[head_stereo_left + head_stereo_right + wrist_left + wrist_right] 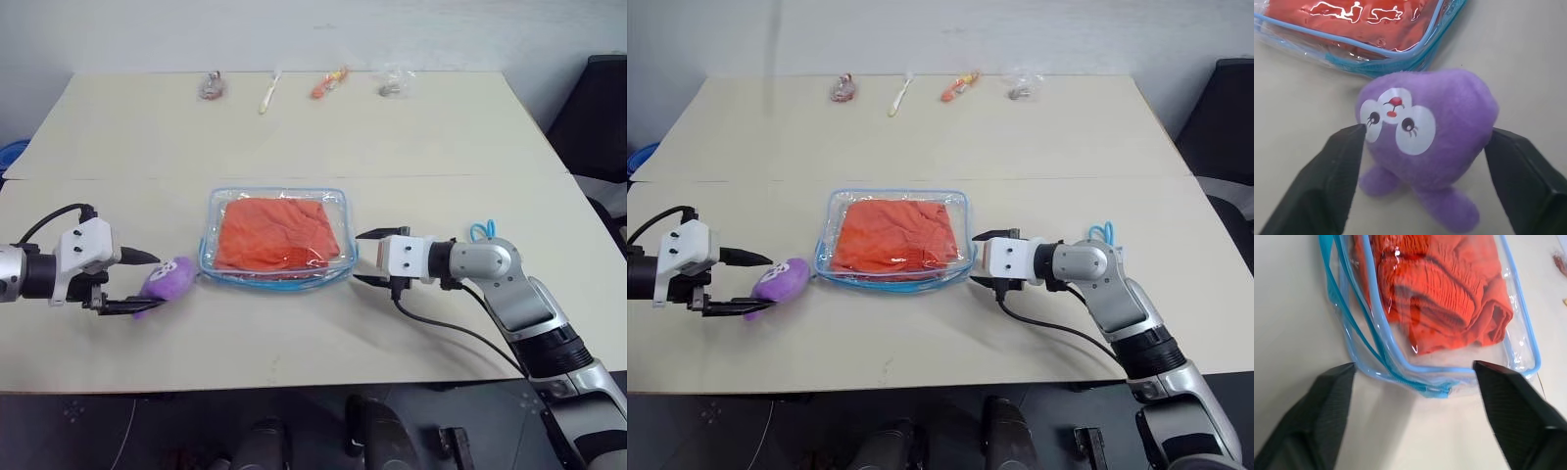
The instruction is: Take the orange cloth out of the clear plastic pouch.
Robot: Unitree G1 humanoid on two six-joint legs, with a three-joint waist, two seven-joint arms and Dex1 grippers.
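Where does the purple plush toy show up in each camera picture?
Left eye: purple plush toy, left of the pouch, between the left gripper's open fingers.
Right eye: same place.
Left wrist: centre, pouch behind it.
Right wrist: not in it.
Shared landmark: the pouch's blue trim.

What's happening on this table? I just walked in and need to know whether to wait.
A two-armed robot is working on a clear plastic pouch that lies flat on the table with an orange cloth inside it. The right gripper sits at the pouch's right edge with jaws open, gripping nothing. The left gripper, also open, straddles a purple plush beside the pouch's left edge. The cloth has not come out yet.
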